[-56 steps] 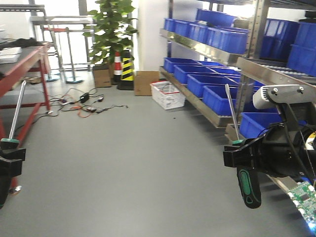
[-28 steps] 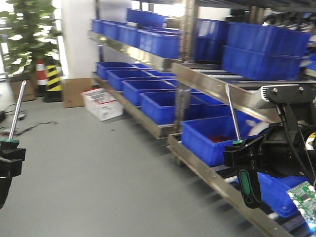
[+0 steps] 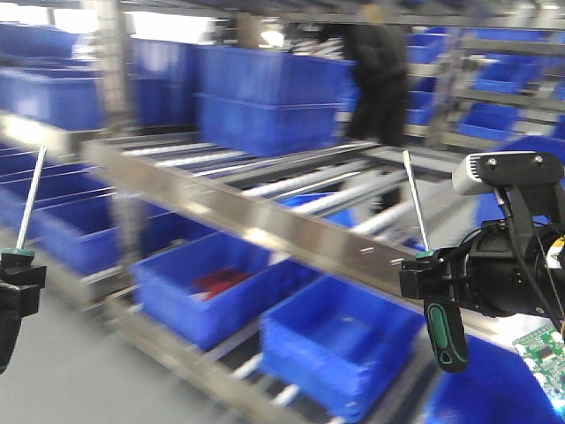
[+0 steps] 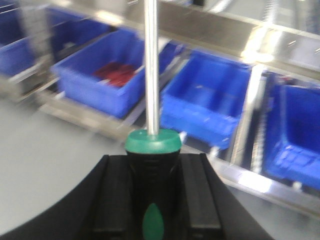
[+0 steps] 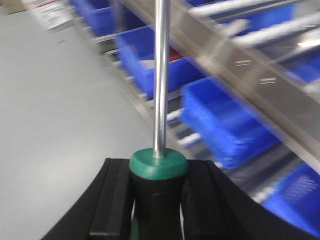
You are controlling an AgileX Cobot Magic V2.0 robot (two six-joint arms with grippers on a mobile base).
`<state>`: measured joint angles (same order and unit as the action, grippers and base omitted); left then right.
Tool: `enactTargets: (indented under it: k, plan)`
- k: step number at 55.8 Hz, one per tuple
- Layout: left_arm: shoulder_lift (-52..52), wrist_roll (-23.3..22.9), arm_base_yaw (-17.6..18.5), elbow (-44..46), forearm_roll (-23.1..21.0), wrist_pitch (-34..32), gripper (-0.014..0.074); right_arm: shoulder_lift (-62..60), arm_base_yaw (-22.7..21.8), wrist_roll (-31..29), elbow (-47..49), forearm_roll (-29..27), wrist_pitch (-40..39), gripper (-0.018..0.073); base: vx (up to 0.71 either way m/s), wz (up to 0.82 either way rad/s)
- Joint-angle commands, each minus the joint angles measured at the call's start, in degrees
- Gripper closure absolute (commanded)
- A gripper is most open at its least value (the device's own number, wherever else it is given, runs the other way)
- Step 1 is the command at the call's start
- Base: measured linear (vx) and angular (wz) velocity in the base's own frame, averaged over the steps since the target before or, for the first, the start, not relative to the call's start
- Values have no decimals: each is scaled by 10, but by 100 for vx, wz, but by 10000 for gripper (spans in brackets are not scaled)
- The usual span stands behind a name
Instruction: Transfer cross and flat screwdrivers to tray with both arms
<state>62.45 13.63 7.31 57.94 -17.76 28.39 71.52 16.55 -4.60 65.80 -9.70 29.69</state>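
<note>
My left gripper is shut on a screwdriver with a black and green handle, its silver shaft pointing up; the left wrist view shows the handle clamped between the jaws. My right gripper is shut on the other screwdriver, shaft up, handle hanging below; the right wrist view shows its handle between the jaws. A silver-grey camera box sits above the right arm. The grey metal tray is out of view.
Metal shelving with roller rails runs across the front view, holding deep blue plastic bins; one bin holds red items. A person in dark clothes stands behind the rack. Grey floor lies to the left.
The whole view has swung right: the plant, cones and open floor are gone, and the shelves and blue bins now fill the frame. Both grippers keep their screwdrivers in the same pose.
</note>
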Motion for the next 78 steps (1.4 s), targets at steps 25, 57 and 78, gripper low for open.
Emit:
enactTargets:
  k: [25,57,78]
  plan:
    - [-12,-4,2,17,-10,-50,599,-17,-2,-1,22,0,-47,567,42,-70]
    - [-12,-4,2,17,-10,-50,599,-17,-2,-1,22,0,-43,567,25,-46]
    - [-12,-4,2,17,-10,-50,599,-17,-2,-1,22,0,-43,567,9,-21]
